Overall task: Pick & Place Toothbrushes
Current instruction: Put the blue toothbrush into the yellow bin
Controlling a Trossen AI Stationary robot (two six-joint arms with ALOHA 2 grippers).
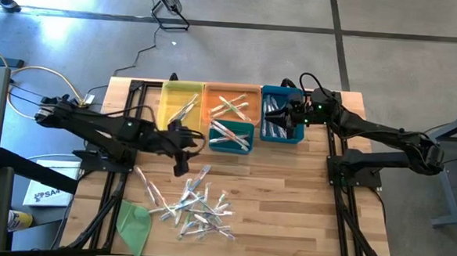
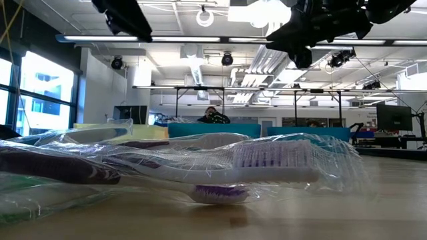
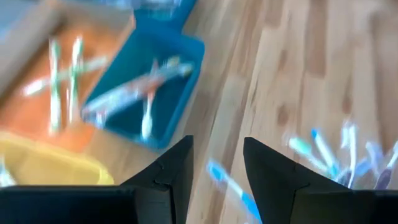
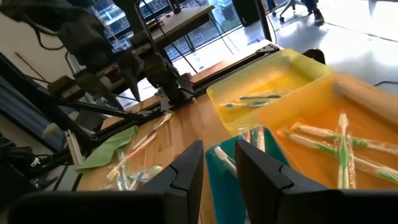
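Toothbrushes (image 1: 197, 206) piled on table (image 1: 287, 202), bins (image 1: 231, 112) behind, cloth (image 1: 135, 221) at pile's left.

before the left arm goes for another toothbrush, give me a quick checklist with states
1. Left gripper empty, jaws apart: ok, the left wrist view shows nothing between them.
2. Toothbrushes left in the loose pile on the table: ok, many remain.
3. Left gripper near the pile: ok, it hangs between the bins and the pile.
4. Right gripper out of the way: ok, it is over the blue bin.
5. Right jaws holding a brush: cannot tell.
6. Green sheet apart from the pile: ok.
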